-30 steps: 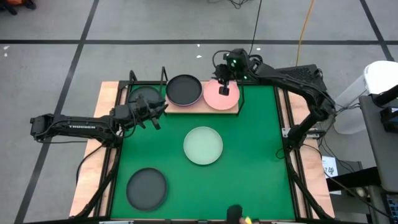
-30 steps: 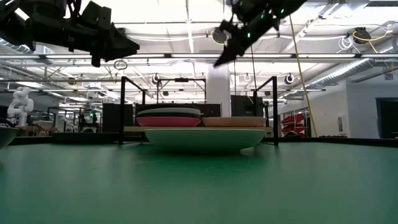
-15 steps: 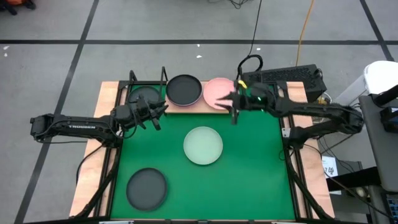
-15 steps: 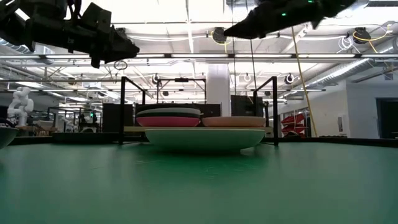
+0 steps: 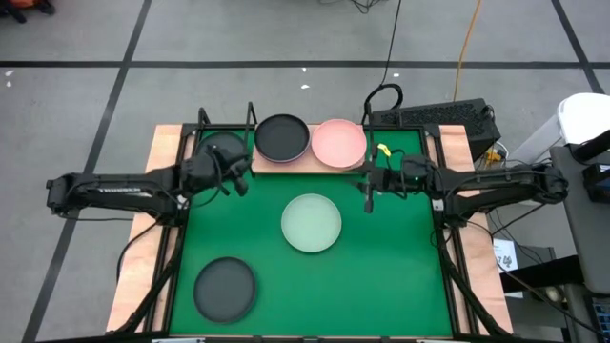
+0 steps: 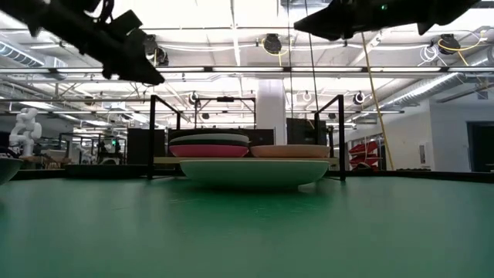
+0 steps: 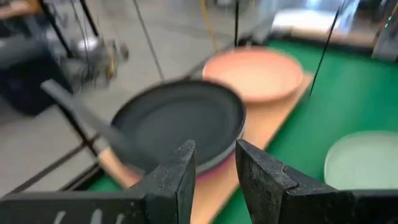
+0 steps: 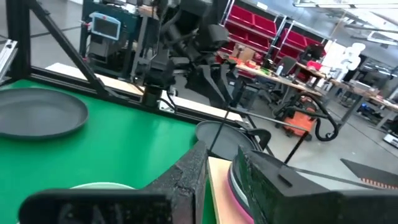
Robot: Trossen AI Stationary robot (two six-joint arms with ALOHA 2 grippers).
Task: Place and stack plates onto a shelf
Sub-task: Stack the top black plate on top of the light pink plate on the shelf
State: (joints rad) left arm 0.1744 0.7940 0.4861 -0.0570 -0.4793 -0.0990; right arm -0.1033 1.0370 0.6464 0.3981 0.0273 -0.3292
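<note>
Plates part-stacked on the shelf (image 5: 307, 164), three not yet shelved.
Pale green plate (image 5: 311, 222) lies just before the shelf; right gripper (image 5: 370, 193) hovers beside it, fingers slightly parted, empty, likely lining up. Left gripper (image 5: 234, 177), narrowly parted, hangs off the shelf's left end. The low view reveals the magenta plate (image 6: 209, 150) beneath the black one.

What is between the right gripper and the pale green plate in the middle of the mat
Nothing visible. The right gripper hangs above bare green mat just right of the pale green plate, which lies alone with nothing on it. The left gripper is off toward the shelf.
</note>
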